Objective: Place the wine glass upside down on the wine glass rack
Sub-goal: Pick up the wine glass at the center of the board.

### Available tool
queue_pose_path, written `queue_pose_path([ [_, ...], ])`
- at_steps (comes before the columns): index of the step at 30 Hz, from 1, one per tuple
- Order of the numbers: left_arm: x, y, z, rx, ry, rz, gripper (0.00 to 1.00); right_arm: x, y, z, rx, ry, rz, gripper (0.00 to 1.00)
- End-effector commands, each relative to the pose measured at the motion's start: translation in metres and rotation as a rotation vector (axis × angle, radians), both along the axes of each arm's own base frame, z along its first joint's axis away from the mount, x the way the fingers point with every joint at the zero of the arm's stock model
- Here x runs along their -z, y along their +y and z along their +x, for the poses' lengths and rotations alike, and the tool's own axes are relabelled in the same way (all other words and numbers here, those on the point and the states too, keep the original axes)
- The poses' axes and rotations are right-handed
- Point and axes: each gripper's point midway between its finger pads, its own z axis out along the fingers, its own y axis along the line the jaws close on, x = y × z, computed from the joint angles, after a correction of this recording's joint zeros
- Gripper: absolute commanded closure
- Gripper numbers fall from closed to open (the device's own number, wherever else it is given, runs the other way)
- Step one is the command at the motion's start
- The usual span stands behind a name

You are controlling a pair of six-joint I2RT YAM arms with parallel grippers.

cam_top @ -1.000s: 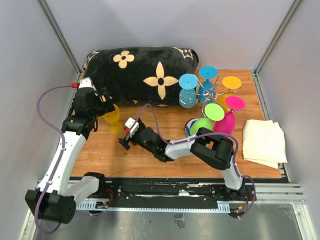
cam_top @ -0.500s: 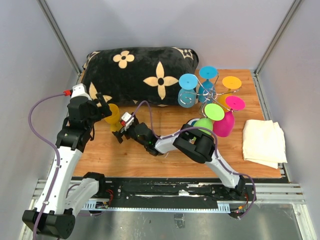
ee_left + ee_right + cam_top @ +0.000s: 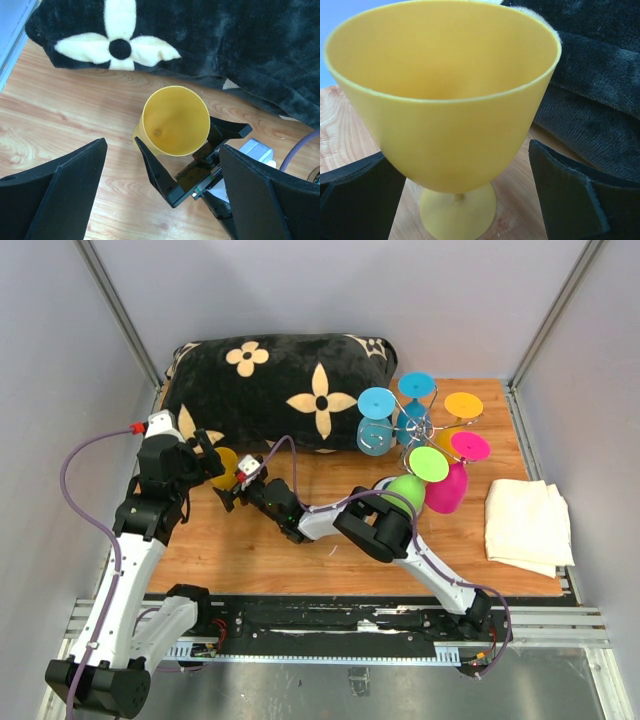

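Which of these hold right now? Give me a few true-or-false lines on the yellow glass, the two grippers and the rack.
1. The yellow glass stands upright on the table. True.
2. The yellow glass hangs on the rack. False: it stands by the pillow, well away from the rack.
3. The right gripper has one finger on each side of the yellow glass. True.
4. The left gripper is shut on the yellow glass. False: it is open above the glass and holds nothing.
5. The rack holds nothing. False: several coloured glasses hang on it upside down.
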Motion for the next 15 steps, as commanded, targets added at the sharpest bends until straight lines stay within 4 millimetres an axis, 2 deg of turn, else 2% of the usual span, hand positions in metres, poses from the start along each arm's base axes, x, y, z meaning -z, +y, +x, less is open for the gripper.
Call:
queue_pose_path([
  [1,-0.001,0.002,0.0,-0.004,-0.019,0.001,0.0,-0.01,-0.001,0.017,0.036,-0.044,0.034,0.02],
  [9,0.0,0.001,0.0,0.002,-0.022,0.001,0.0,-0.013,0.003,0.019,-0.018,-0.089,0.033,0.0],
  [15,0.001,0.001,0.0,0.004,-0.022,0.003,0.0,-0.018,0.006,0.009,-0.077,-0.129,0.035,0.12],
])
